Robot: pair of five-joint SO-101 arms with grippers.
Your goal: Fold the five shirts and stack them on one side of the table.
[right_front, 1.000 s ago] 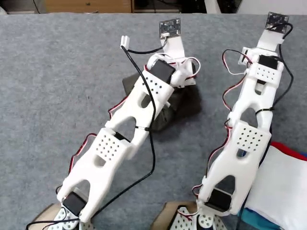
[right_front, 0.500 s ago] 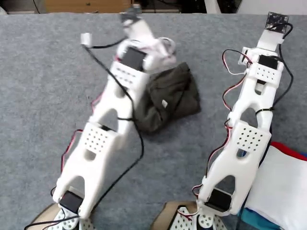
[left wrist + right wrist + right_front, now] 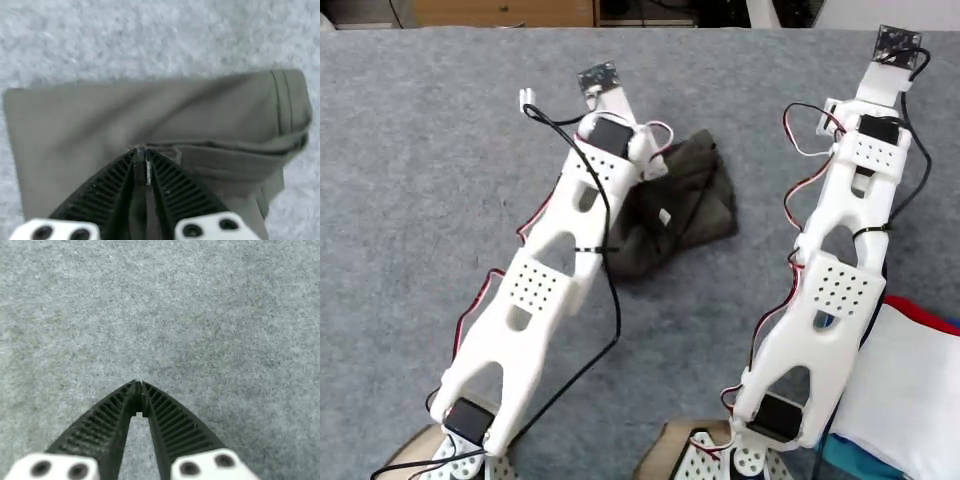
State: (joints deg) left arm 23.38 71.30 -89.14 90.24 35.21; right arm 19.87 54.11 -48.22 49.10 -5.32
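- Left gripper: the ribbed black fingers are pressed together, tips meeting with no gap
- The tips sit over the dark olive shirt, at a fold line near its middle and close to a small sewn label; whether any cloth is nipped between the tips cannot be told
- Shirt position: the high view shows it as a compact folded bundle on the grey table, toward the far middle, between the two arms. The left arm lies across its near-left edge
- Right gripper: fingers closed, tips in contact, holding nothing; bare grey table surface beneath them
- The right arm is stretched out toward the far right of the table, well apart from the olive shirt
- Stack of folded shirts: at the near right edge of the table, just beside the right arm's base; white on top, with red and teal edges showing underneath
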